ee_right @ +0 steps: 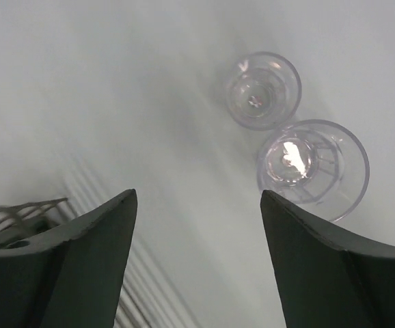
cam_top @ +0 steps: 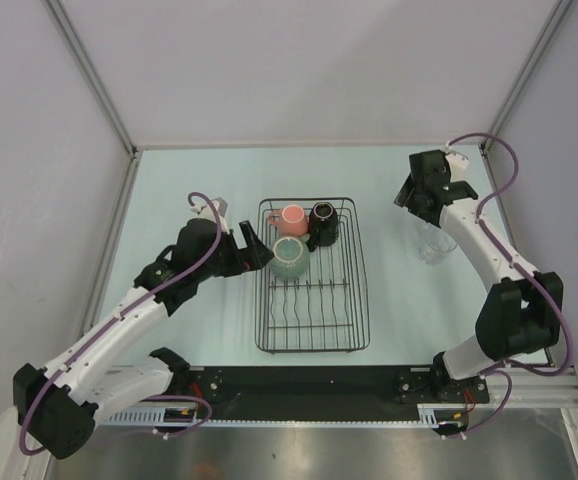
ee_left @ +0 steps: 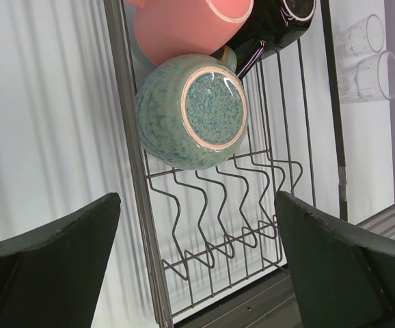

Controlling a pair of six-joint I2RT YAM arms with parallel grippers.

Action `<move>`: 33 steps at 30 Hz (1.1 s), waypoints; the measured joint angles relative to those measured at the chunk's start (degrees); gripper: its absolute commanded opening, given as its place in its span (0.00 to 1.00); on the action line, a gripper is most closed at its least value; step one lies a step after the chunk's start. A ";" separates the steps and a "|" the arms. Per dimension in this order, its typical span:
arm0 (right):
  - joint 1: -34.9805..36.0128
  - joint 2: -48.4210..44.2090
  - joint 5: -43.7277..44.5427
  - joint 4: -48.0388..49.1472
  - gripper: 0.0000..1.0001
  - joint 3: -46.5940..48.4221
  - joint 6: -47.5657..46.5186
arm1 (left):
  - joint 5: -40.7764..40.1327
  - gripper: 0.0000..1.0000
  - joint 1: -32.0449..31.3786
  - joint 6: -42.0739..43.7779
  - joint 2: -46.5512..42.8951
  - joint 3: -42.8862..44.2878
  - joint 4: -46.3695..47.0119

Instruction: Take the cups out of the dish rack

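The black wire dish rack (cam_top: pixel 312 320) sits mid-bench, with a pink mug (cam_top: pixel 291 216), a black cup (cam_top: pixel 324 222) and a speckled pale-green cup (cam_top: pixel 290 256) at its far end. Two clear glass tumblers (ee_right: pixel 313 169) stand on the pale mint tabletop (cam_top: pixel 189 180) toward the right edge. The left gripper (ee_left: pixel 197 198), jaws wide apart, hovers at the rack's left side by the green cup. The right gripper (ee_right: pixel 197 198), jaws also apart, hangs over the tumblers. Plain grey-white panels (cam_top: pixel 309 70) wall the bench.

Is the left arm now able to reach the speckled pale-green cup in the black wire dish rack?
Probably yes: the open left gripper faces the pale-green cup from the left rim of the rack, with nothing between them.
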 measured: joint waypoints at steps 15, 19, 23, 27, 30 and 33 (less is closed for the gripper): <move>16.50 -12.04 -2.51 -2.93 1.00 10.99 -1.11 | -5.11 1.00 -0.02 7.26 14.60 14.82 -4.24; 21.33 -13.75 -2.60 -2.38 1.00 7.04 -1.40 | -7.50 1.00 -0.15 9.51 20.37 19.08 -5.44; 25.38 -14.21 -2.43 -2.23 1.00 3.82 -1.62 | -10.56 1.00 -0.37 12.07 26.62 24.35 -7.30; 27.89 -14.40 -2.80 -1.68 1.00 1.75 -2.03 | -11.76 1.00 -0.61 13.03 32.63 29.88 -8.22; 28.22 -14.01 -3.56 -1.07 1.00 1.29 -2.73 | -11.80 1.00 -1.11 12.87 34.64 31.02 -8.26; 28.39 -11.78 -3.98 0.68 1.00 1.42 -3.87 | -11.58 1.00 -1.66 12.44 34.56 30.88 -8.20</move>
